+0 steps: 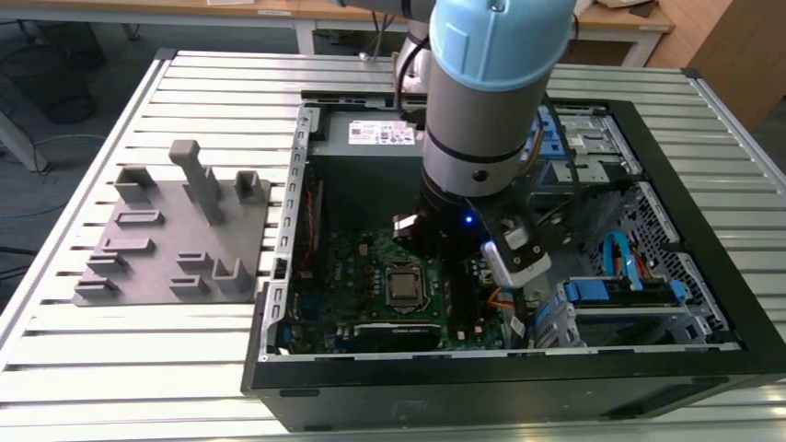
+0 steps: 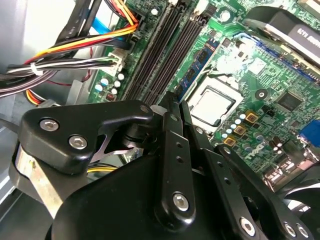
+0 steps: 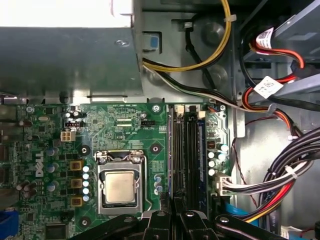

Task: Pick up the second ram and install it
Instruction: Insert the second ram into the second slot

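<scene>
An open computer case (image 1: 516,368) lies on the counter (image 1: 221,74), with a moulded fixture block (image 1: 172,230) on the counter at its 9 o'clock in the exterior view. Inside the case the motherboard (image 1: 356,276) lies flat, the CPU socket (image 1: 402,286) near its middle. The memory slots (image 3: 186,145) run beside the socket, at its 3 o'clock in the exterior view. Bundled cables (image 3: 280,185) lie beyond the slots. The arm (image 1: 491,101) reaches down into the case over the slots, its gripper (image 3: 174,212) just above them.

We're in a robotics lab: a slatted aluminium surface (image 1: 147,359) carries an opened computer case (image 1: 491,387), a grey fixture block (image 1: 172,244), wooden desks (image 1: 184,11) behind.
</scene>
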`<action>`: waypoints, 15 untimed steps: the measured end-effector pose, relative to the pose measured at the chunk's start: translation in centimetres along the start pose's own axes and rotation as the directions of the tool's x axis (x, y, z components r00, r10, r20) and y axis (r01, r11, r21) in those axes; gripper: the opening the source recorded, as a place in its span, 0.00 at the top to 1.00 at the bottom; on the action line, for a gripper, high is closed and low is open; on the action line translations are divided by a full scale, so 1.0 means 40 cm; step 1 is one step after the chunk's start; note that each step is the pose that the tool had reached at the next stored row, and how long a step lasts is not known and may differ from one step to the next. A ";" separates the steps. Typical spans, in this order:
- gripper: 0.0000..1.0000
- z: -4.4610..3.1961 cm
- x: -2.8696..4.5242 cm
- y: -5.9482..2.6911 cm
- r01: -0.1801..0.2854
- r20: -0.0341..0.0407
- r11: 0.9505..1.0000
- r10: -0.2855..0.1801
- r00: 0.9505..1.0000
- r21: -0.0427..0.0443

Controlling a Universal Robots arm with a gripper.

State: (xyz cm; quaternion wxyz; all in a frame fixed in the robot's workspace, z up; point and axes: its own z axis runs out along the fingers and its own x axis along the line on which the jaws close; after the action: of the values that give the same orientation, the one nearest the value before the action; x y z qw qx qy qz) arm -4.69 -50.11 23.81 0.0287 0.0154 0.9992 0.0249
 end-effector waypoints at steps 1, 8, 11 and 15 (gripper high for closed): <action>0.86 0.001 0.001 0.000 0.000 0.000 1.000 0.000 1.000 0.000; 0.86 0.010 0.013 -0.001 0.000 0.000 1.000 0.000 1.000 0.003; 0.86 0.014 0.016 -0.001 0.000 0.000 1.000 0.000 1.000 0.004; 0.86 0.019 0.023 -0.002 0.000 0.000 1.000 0.000 1.000 0.006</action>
State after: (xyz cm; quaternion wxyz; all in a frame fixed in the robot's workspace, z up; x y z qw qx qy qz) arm -5.59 -50.11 22.99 0.0287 0.0153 0.9992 0.0217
